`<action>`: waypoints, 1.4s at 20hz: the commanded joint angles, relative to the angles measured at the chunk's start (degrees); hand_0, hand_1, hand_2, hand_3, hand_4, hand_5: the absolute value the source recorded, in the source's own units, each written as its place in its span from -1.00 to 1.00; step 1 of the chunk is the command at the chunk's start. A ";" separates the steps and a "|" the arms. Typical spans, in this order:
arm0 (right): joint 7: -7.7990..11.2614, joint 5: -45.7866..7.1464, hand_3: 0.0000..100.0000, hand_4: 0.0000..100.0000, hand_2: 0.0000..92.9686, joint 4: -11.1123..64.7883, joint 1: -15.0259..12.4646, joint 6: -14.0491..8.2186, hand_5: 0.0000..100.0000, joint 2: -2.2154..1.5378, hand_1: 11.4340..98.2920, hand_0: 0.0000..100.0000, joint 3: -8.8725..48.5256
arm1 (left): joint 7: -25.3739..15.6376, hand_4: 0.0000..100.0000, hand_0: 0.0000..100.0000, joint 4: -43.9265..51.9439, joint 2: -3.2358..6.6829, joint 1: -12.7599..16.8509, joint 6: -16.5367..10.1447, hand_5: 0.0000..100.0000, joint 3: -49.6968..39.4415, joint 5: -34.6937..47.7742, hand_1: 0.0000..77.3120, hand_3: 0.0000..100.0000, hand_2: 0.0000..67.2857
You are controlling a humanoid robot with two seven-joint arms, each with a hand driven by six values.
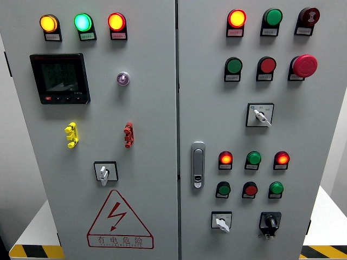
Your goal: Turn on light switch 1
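A grey control cabinet with two doors fills the head view. The left door carries lit yellow (48,23), green (83,22) and red (116,21) lamps, a dark display (59,78), a yellow toggle (71,135), a red toggle (128,135) and a white rotary switch (104,173). On the right door sit a lit red lamp (236,18), green and red push buttons, a red emergency button (304,65), and rotary switches (261,116) (222,222). I cannot tell which control is switch 1. Neither hand shows.
A metal door handle (198,164) sits at the right door's left edge. A red warning triangle (119,221) marks the lower left door. Yellow-black floor tape (35,251) lies at both bottom corners beside white walls.
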 commanded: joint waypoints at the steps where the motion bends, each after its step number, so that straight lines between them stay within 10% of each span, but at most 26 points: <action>1: 0.00 0.00 -0.61 -0.61 -1.00 -0.02 0.01 0.04 -0.79 -0.06 -0.81 -1.00 -0.01 | -0.18 -1.00 -1.00 -0.40 -0.01 0.22 -0.02 -1.00 -8.89 7.21 -1.00 -1.00 -1.00; 9: 0.00 0.00 -0.61 -0.61 -1.00 -0.02 0.01 0.04 -0.79 -0.06 -0.81 -1.00 -0.01 | -3.70 -1.00 -1.00 -11.80 -0.28 1.80 0.07 -1.00 -24.82 19.80 -1.00 -1.00 -1.00; 17: 0.00 0.00 -0.61 -0.61 -1.00 -0.02 0.01 0.04 -0.79 -0.06 -0.81 -1.00 -0.01 | -3.79 -0.92 -1.00 -38.69 -0.02 9.96 1.04 -1.00 -27.99 23.57 -0.64 -0.99 -0.90; 28: 0.00 0.00 -0.61 -0.61 -1.00 -0.02 0.01 0.04 -0.79 -0.06 -0.81 -1.00 -0.01 | -3.96 -0.54 -1.00 -70.70 0.25 11.47 0.95 -0.60 -30.10 24.19 -0.55 -0.84 -0.72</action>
